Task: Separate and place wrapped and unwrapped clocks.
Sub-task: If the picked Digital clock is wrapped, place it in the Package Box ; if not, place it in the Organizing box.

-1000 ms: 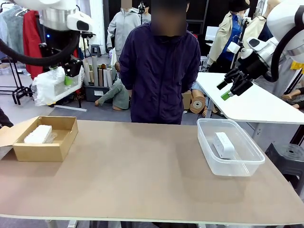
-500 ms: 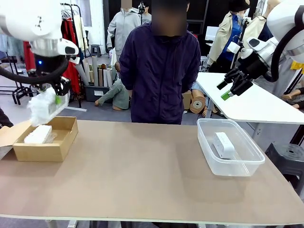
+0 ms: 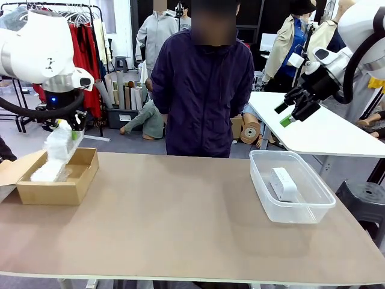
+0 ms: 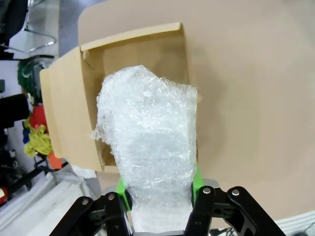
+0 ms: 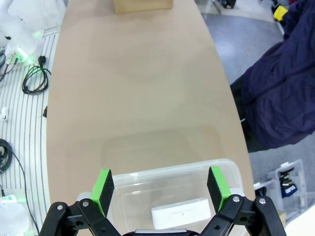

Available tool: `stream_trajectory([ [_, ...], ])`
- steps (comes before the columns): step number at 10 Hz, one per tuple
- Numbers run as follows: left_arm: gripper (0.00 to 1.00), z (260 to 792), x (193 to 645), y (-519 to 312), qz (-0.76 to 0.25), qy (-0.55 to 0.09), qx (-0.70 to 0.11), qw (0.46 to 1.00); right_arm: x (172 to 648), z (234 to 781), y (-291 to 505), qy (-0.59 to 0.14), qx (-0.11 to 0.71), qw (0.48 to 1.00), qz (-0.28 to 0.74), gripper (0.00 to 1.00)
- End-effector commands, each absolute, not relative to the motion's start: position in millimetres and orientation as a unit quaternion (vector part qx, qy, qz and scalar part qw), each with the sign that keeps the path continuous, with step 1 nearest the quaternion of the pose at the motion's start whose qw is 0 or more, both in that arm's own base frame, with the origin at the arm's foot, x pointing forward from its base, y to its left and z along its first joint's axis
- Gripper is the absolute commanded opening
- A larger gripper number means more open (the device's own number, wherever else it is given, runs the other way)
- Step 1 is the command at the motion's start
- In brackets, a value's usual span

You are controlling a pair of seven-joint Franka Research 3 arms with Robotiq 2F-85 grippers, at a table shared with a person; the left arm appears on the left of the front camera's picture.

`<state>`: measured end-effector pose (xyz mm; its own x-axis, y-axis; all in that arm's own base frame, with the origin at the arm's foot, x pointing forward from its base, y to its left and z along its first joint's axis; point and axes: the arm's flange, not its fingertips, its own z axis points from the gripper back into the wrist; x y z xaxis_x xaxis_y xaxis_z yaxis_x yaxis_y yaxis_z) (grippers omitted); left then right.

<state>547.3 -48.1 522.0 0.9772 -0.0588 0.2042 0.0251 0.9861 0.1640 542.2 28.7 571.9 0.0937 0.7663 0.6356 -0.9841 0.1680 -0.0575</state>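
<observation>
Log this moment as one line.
left gripper: shut on wrapped clock, above cardboard box | right gripper: open, raised over plastic bin | bare clock: in bin

L end effector [image 3: 65,133] clamped; R end effector [image 3: 293,112] open, raised.

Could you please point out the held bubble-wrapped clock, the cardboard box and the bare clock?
held bubble-wrapped clock [image 4: 147,142], left wrist view, middle of the wrap.
cardboard box [image 3: 51,194], front view, near wall.
bare clock [image 3: 283,183], front view, top face.
</observation>
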Motion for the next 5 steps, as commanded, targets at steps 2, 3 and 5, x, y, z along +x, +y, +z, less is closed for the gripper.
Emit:
stream_trajectory([
  [2,0.0,527.3,562.0,-45.9,0.006,-0.1,0.085,0.991,543.0,573.1,28.7,-0.277,0.198,0.712,0.615,1.0],
  [3,0.0,540.0,557.4,-51.1,-0.022,-0.084,0.097,0.991,543.0,573.1,28.7,-0.277,0.198,0.712,0.615,1.0],
  [5,0.0,517.4,558.1,-44.1,-0.005,-0.101,0.081,0.992,543.0,573.1,28.7,-0.277,0.198,0.712,0.615,1.0],
])
